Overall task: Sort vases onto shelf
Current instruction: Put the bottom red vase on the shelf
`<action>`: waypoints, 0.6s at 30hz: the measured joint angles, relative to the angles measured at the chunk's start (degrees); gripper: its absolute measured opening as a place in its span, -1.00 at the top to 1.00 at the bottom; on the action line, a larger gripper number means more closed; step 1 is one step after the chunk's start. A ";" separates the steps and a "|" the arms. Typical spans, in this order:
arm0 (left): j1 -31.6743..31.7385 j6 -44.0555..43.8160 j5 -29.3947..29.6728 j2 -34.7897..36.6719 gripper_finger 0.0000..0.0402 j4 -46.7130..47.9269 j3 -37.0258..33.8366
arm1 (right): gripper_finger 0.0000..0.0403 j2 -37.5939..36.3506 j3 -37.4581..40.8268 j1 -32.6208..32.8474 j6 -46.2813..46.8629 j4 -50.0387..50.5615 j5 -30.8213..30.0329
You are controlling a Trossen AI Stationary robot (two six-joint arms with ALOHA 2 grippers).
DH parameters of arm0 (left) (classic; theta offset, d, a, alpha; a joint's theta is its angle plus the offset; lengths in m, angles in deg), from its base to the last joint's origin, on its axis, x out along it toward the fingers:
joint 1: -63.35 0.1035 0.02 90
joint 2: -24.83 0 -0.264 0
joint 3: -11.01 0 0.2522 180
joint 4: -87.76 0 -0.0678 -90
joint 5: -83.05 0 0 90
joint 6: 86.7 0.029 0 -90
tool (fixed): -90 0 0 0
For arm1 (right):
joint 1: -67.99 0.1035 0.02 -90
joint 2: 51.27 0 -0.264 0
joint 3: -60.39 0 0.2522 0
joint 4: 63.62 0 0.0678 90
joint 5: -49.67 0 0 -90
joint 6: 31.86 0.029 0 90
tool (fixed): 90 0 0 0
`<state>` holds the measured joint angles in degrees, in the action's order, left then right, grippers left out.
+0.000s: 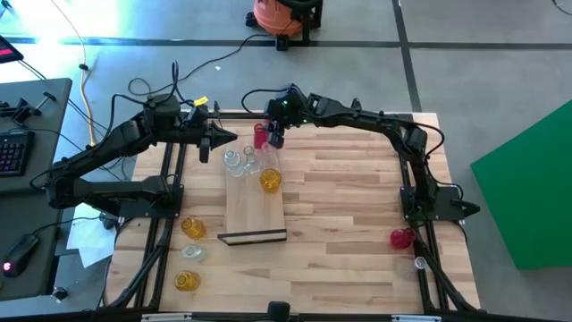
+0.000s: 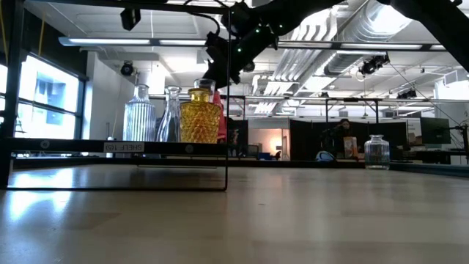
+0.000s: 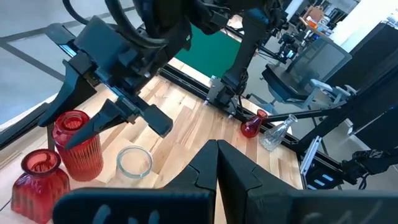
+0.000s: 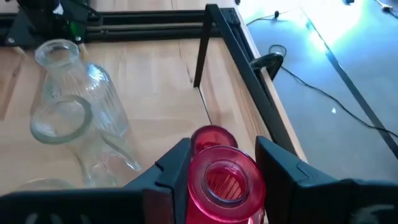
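Two ribbed red glass vases (image 4: 219, 177) occupy the shelf's (image 1: 255, 210) far end; right hand (image 4: 222, 163) clamps one for placement, left hand (image 1: 225, 138) idles together.

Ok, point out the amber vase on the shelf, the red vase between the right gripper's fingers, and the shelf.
amber vase (image 1: 270, 181), high view, its body.
red vase (image 4: 226, 184), right wrist view, its open mouth.
shelf (image 1: 255, 215), high view, bare board.

Low, level across pale wooden tabletop (image 2: 242, 220). At ten o'clock, thin dark-edged shelf board (image 2: 117, 147) carrying ribbed clear glass vase (image 2: 139, 115), slim clear glass vase (image 2: 171, 116), textured amber-yellow glass vase (image 2: 200, 117). At three o'clock, small clear glass vase (image 2: 377, 152), well apart.
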<state>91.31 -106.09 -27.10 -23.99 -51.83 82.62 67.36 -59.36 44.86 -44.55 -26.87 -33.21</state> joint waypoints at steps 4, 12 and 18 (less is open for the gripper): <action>0.00 -0.30 0.10 0.00 1.00 0.02 0.00 | 0.41 0.00 0.00 -0.04 -0.97 -0.08 -0.07; 0.00 -0.98 0.09 -0.02 1.00 0.01 0.00 | 0.41 0.74 0.00 -0.22 -0.88 -0.51 -0.07; 0.00 -1.06 1.29 -0.02 1.00 0.01 0.00 | 0.41 2.19 0.00 -0.07 -0.58 -2.61 -0.07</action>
<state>91.31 -107.16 -25.81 -24.01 -51.81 82.62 69.55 -59.36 44.79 -45.13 -29.47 -33.28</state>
